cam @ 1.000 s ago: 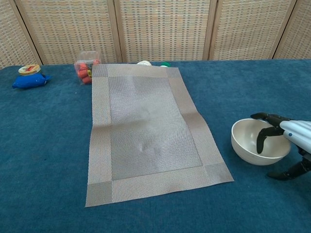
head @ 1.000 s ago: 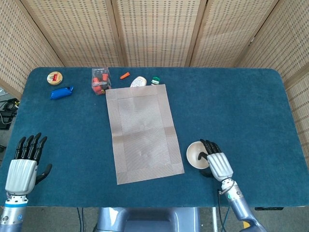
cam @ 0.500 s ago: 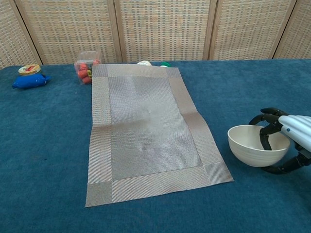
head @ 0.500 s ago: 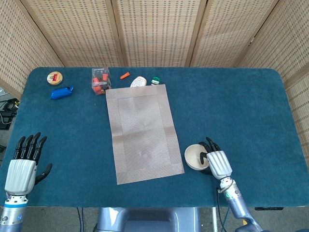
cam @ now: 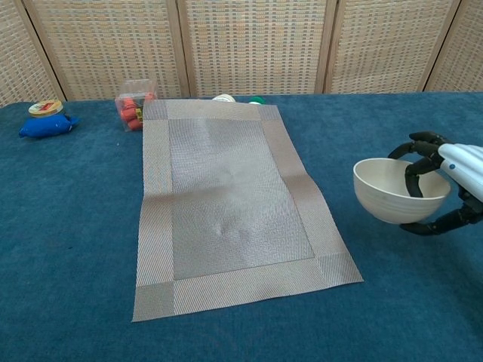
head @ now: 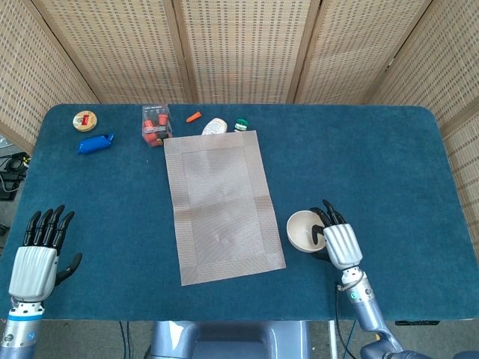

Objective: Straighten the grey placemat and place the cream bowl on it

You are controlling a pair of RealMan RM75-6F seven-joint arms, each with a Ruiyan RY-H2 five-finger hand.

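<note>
The grey placemat point(head: 222, 203) point(cam: 228, 200) lies flat mid-table, turned slightly off the table's edges. To its right, the cream bowl point(head: 304, 229) point(cam: 392, 193) hangs just above the blue cloth. My right hand point(head: 335, 238) point(cam: 445, 185) grips the bowl's right rim, fingers hooked inside and thumb beneath. My left hand point(head: 39, 254) rests at the near left corner in the head view, fingers straight and apart, holding nothing. The chest view does not show it.
Small items line the far edge: a clear box of red pieces point(head: 155, 124) point(cam: 134, 102), a blue object point(head: 95, 143) point(cam: 45, 125), a round tin point(head: 85, 120), an orange bit point(head: 194, 116), a cream object point(head: 215, 126) and a green cap point(head: 241, 124). Wicker screens point(head: 239, 45) stand behind.
My right hand closed on the bowl's rim and lifted it off the cloth, moving it slightly up. The left hand and the placemat stayed put.
</note>
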